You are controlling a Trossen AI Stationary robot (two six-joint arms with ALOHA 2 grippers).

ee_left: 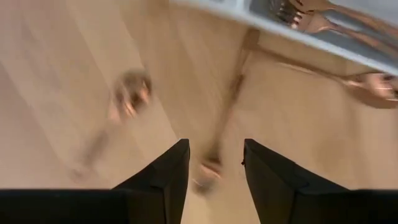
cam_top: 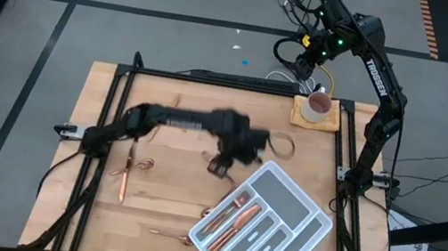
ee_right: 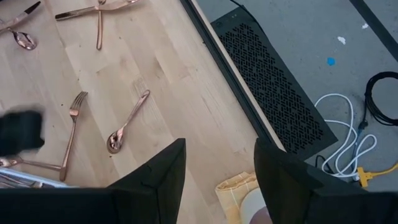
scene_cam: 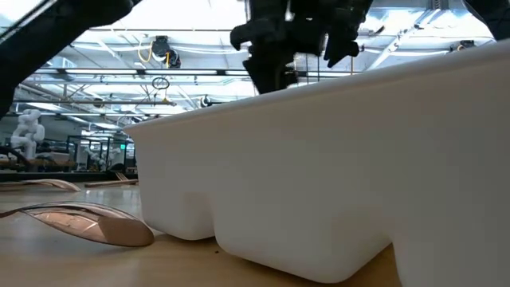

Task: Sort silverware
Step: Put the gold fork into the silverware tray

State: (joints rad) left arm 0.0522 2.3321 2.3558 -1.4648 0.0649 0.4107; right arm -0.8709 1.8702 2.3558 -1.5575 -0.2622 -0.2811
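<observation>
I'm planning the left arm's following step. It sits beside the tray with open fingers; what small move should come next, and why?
Probably swing the left gripper, open and holding nothing, toward the loose silverware lying on the table at its own side. The tray already holds a few pieces, while several remain outside it, so another pickup looks due.

White lettering reading "TROSSEN" runs along the right arm [cam_top: 378, 78], upper right of the overhead frame; nothing else legible.
</observation>
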